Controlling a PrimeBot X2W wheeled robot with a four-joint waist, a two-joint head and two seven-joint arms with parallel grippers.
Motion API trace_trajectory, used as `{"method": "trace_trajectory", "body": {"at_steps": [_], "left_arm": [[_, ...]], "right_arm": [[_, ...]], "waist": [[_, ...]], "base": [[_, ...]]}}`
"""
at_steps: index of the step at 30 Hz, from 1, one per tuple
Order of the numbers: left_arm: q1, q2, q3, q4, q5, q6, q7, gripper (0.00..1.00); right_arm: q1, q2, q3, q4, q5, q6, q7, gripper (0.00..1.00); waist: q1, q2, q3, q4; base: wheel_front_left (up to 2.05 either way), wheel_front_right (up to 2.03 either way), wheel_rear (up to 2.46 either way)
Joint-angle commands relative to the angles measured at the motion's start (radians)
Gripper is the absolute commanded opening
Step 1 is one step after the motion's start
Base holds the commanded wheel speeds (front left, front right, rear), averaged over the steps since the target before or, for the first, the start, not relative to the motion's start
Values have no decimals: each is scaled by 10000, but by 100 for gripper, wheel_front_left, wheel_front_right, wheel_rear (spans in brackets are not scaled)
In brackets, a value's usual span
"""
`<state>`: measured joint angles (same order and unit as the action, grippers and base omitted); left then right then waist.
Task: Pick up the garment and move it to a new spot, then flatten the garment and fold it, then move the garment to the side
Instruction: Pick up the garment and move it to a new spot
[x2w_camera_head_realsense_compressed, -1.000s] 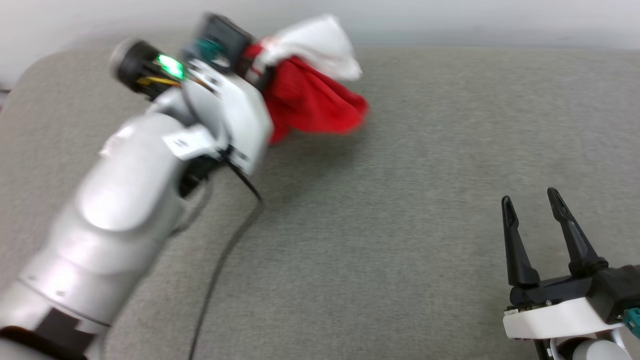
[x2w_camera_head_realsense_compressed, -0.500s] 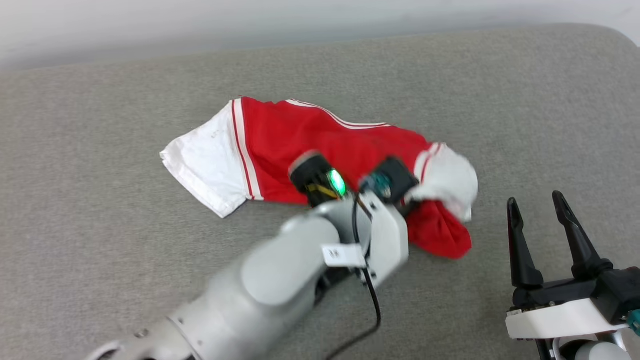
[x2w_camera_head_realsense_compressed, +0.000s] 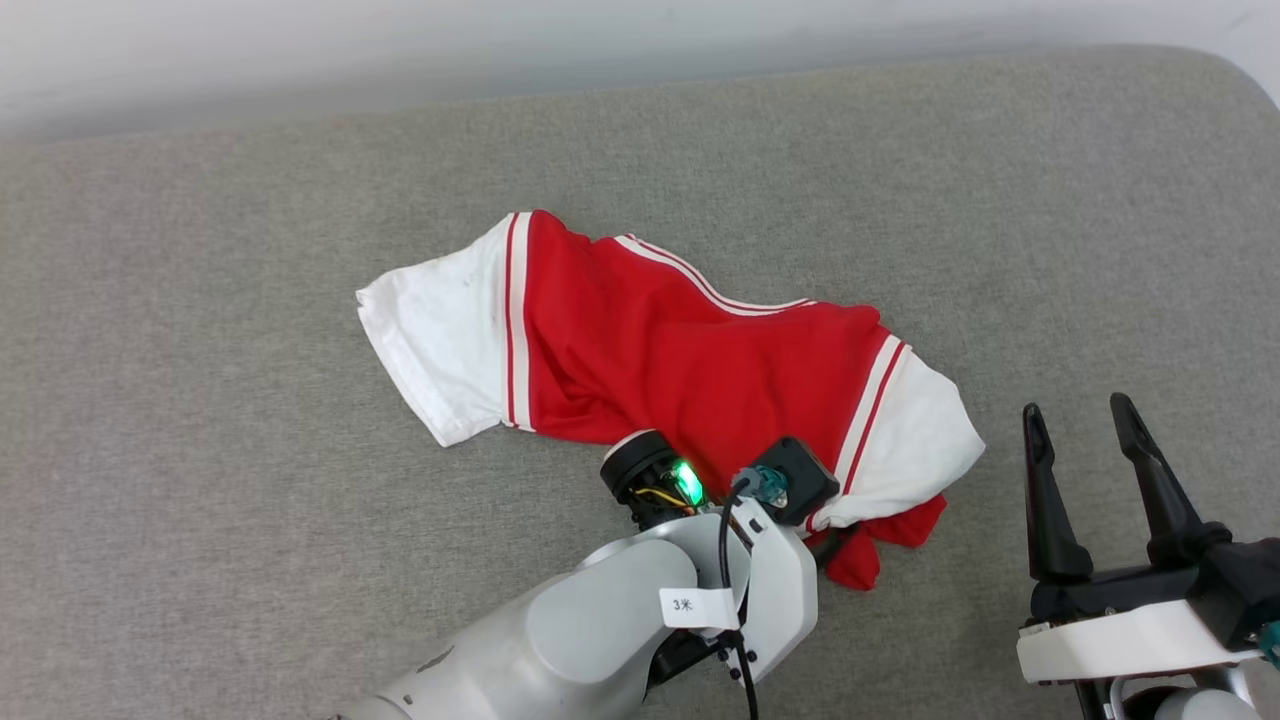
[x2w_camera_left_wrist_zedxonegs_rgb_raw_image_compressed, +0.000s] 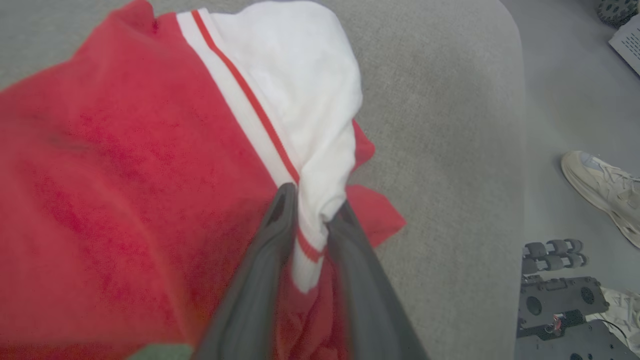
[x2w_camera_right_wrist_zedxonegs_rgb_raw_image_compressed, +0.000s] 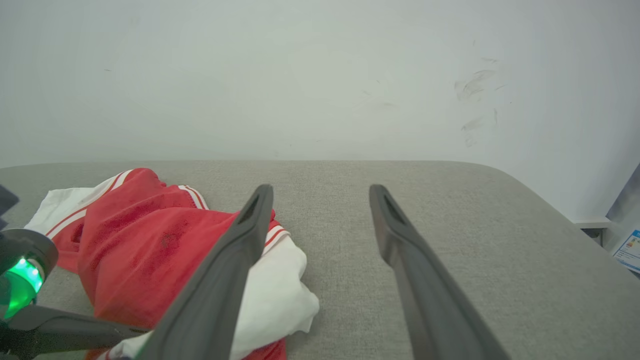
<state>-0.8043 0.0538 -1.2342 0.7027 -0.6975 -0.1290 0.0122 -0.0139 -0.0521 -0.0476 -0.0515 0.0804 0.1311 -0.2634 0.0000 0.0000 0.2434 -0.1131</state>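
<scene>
A red shirt (x2w_camera_head_realsense_compressed: 650, 370) with white sleeves and striped trim lies crumpled, partly spread, in the middle of a grey cushion (x2w_camera_head_realsense_compressed: 200, 500). One sleeve points to the robot's left, the other to its right. No lettering shows on the shirt.

The left arm (x2w_camera_head_realsense_compressed: 620, 620) reaches in from below to the shirt's near edge. In the left wrist view, the left gripper (x2w_camera_left_wrist_zedxonegs_rgb_raw_image_compressed: 312, 200) has its dark fingers (x2w_camera_left_wrist_zedxonegs_rgb_raw_image_compressed: 270, 250) pinched on the hem of the right-hand sleeve (x2w_camera_left_wrist_zedxonegs_rgb_raw_image_compressed: 300, 100), with white cloth bunched between them.

The right gripper (x2w_camera_head_realsense_compressed: 1075, 430) hovers over bare cushion at the lower right, just beside the shirt, its jaws spread wide and holding nothing. A pale shoe (x2w_camera_left_wrist_zedxonegs_rgb_raw_image_compressed: 600, 190) stands on the floor beyond the cushion's edge.
</scene>
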Motion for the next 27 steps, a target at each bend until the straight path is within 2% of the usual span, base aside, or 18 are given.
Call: {"method": "trace_trajectory", "body": {"at_steps": [1,6,11,18,20,21,27], "left_arm": [[-76,-22,58,65,-20,8,-303,100],[-62,-43,227,-230,-111,321,-1282,100],[180,-8,614,-699,-212,916,-2116,100],[917,1037,1895,-1691,-13,2385,-2740,100],[1219,1355,2438,-2130,144,2847,-2782,100],[1970,1876,3478,-2985,623,3499,-2787,100],[3626,2508,5665,-4381,1589,4243,-2774,100]], "right_arm": [[125,31,0,52,33,-7,-21,100],[301,30,-74,156,41,-7,-21,100],[603,29,-151,240,31,-7,-19,100],[961,31,-189,351,32,-7,-21,100],[1046,28,-195,362,30,-7,-21,100],[1163,31,-219,358,40,-7,-19,100],[1293,28,-202,367,61,-7,-20,100]], "waist": [[0,0,-174,112],[0,0,-647,343],[0,0,-1132,621],[0,0,-1664,968],[0,0,-1766,1048],[0,0,-1887,1175],[0,0,-2059,1369]], "base": [[0,0,0],[0,0,0],[0,0,0],[0,0,0],[0,0,0],[0,0,0],[0,0,0]]}}
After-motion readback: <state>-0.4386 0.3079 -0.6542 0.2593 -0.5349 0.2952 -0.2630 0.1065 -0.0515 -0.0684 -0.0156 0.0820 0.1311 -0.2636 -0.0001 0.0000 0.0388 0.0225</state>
